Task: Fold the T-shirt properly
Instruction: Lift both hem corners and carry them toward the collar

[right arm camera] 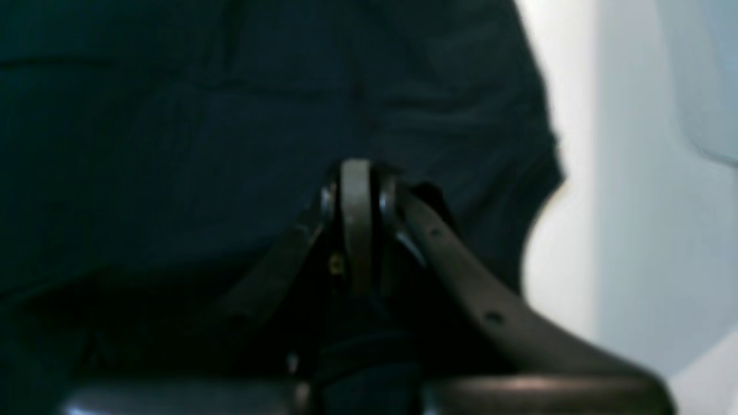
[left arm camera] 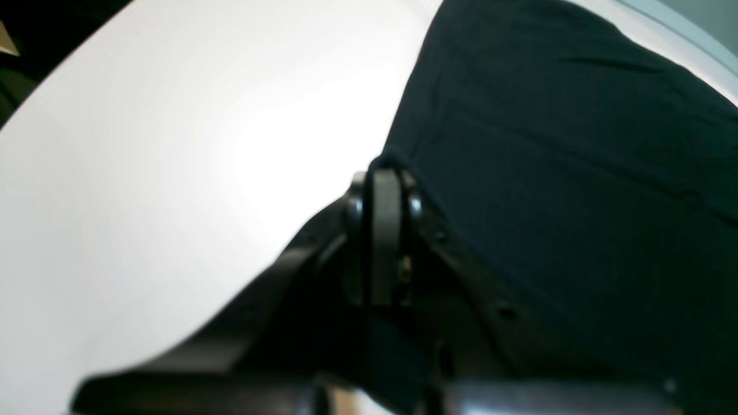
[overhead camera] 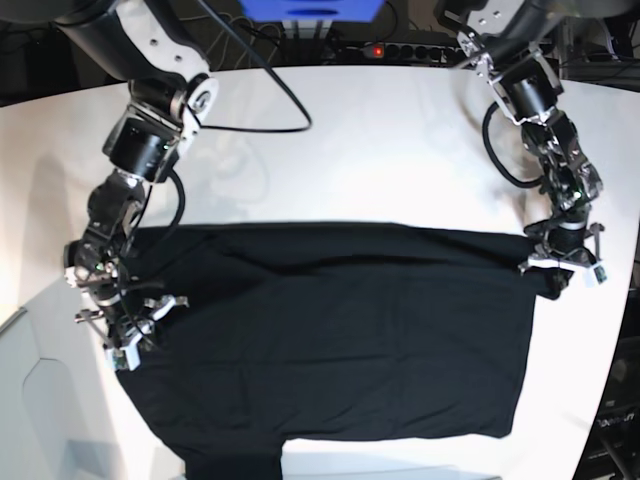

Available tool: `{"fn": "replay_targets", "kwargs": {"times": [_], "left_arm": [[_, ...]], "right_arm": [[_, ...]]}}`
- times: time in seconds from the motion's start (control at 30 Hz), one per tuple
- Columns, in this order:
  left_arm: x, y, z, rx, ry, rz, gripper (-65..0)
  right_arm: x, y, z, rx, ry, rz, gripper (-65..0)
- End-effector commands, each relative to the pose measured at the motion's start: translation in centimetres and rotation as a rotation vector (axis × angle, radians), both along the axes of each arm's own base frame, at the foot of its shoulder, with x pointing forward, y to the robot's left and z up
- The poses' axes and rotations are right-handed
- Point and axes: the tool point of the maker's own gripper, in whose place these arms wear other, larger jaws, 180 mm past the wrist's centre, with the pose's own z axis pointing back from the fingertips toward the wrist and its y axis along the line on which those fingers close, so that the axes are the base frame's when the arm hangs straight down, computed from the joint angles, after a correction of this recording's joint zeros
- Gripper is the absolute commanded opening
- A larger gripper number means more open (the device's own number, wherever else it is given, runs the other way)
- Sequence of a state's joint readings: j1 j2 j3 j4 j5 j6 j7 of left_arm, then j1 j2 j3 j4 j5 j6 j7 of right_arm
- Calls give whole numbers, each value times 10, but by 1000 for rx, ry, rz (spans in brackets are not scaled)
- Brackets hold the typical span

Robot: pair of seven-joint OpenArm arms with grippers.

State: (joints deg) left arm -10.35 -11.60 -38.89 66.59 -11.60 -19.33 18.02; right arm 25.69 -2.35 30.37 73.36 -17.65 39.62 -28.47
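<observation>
The T-shirt (overhead camera: 340, 340) is spread plain side up across the white worktop (overhead camera: 380, 140), with 1 fold line along its far edge. The left end effector (overhead camera: 556, 262) is seen pinching a cloth corner; the right end effector (overhead camera: 122, 330) is pressed together on the opposite edge. The fabric is judged light, limp and drape-prone; hems and corners are best gripped.

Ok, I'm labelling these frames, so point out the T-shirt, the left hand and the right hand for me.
T-shirt (overhead camera: 340, 340): base view, middle of the flat black cloth.
Left hand (overhead camera: 545, 268): base view, fingertips pinching the shirt's edge.
Right hand (overhead camera: 128, 335): base view, fingertips at the opposite shirt edge.
</observation>
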Motion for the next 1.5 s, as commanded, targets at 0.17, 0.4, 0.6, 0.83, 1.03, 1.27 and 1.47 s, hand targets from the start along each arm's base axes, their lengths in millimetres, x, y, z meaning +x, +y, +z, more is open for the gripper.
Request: {"fn": "replay_targets", "kwargs": {"times": [0.17,0.4,0.6,0.83,1.03,1.27,1.47], "left_arm": [[10,8,25,26,-70,2,-642],[13,6,27,27,-79,2,-576],[19,7,20,0,-63,10,-574],[19,5,9,-29,-16,4,-461],[4,13,14,-14,-8,21,-247],[-15,13,-14,-33,58,28,-221],[-24,-1,-34,-67,95,20,-229]], "right_arm": [[14,0,30,5,-92,5,-650],[17,2,35,15,-131,10,-650],[17,2,34,17,-129,11,-650],[16,9,18,35,-86,27,-650],[15,12,11,48,-71,31,-453],[15,6,24,28,-105,18,-298],[8,0,30,1,-119,5,-298]]}}
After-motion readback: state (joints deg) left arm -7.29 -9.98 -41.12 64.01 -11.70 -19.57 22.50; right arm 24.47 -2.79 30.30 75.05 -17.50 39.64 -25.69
